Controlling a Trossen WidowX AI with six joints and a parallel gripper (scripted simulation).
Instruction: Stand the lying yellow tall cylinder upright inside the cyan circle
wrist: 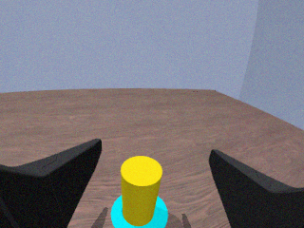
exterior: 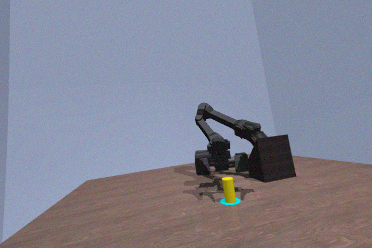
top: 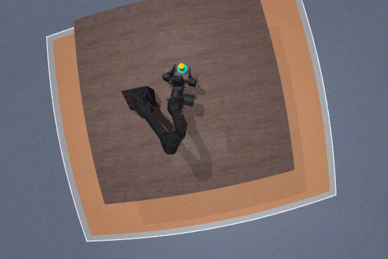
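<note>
"Where is the workpiece?"

"From where I stand, the yellow cylinder (top: 181, 67) (exterior: 229, 190) (wrist: 140, 192) is on end, its base within the cyan circle (top: 185, 71) (exterior: 237, 201) (wrist: 163, 215). A cyan margin shows round the foot, as the task requires."

"Condition of the gripper (top: 182, 65) (wrist: 156, 144)?"

"Released. Its fingers are spread wide, one to each side of the cylinder, with gaps between; nothing is grasped."

"Reason for that spread?"

"Clearance, in my judgement. A tall piece on a small base could topple if brushed, so the fingers should leave without rubbing it."

"And the arm (top: 179, 121) (exterior: 222, 118)?"

"It reaches in low, the gripper roughly level. I judge that suits an upright piece: fingers flank its sides and can back straight out."

"Outstanding items?"

"Finishing the withdrawal, I would say. Placement appears sound; a sideways swing is the chief risk."
</note>
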